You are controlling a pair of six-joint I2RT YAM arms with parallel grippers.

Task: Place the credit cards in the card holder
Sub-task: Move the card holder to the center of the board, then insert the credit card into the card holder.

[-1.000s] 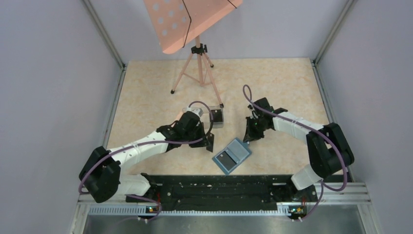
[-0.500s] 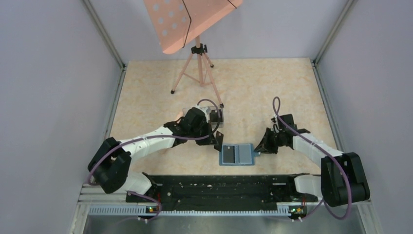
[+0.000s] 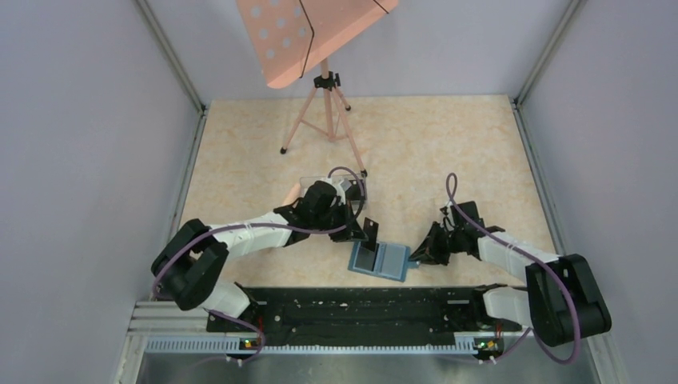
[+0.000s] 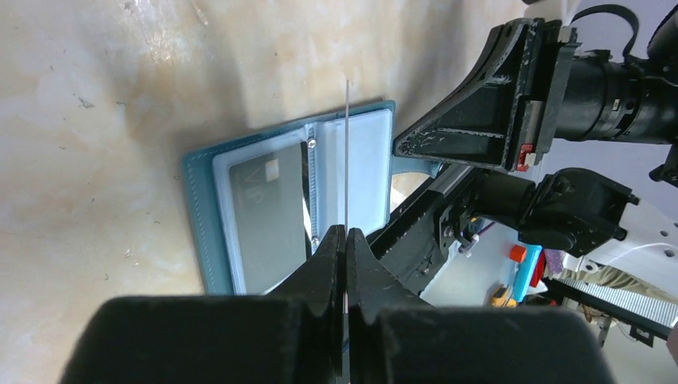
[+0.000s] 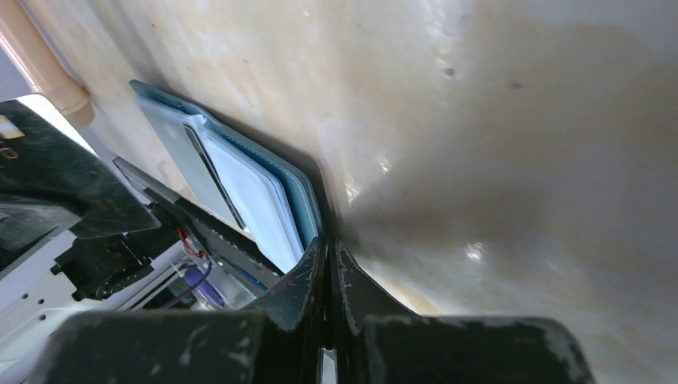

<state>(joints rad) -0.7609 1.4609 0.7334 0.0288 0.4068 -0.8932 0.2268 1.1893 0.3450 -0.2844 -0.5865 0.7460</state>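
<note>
Looking down from the top camera, the card holder (image 3: pixel 382 261) is lying open on the table (image 3: pixel 448 152) between the two arms. The left gripper (image 3: pixel 361 233) is hovering over its left half with its jaws pinching a credit card (image 3: pixel 371 226), probably to line it up with a pocket. The right gripper (image 3: pixel 415 255) is biting the holder's right edge, likely to pin it flat. The left arm is hiding most of the clear box (image 3: pixel 354 189).

The left wrist camera is showing the pinched card edge-on as a thin line over the right pocket, with a second card (image 4: pixel 264 212) sitting in the left pocket.

The right wrist camera is showing jaws shut on teal; blur is hiding whether they are gripping tab or cover
</note>
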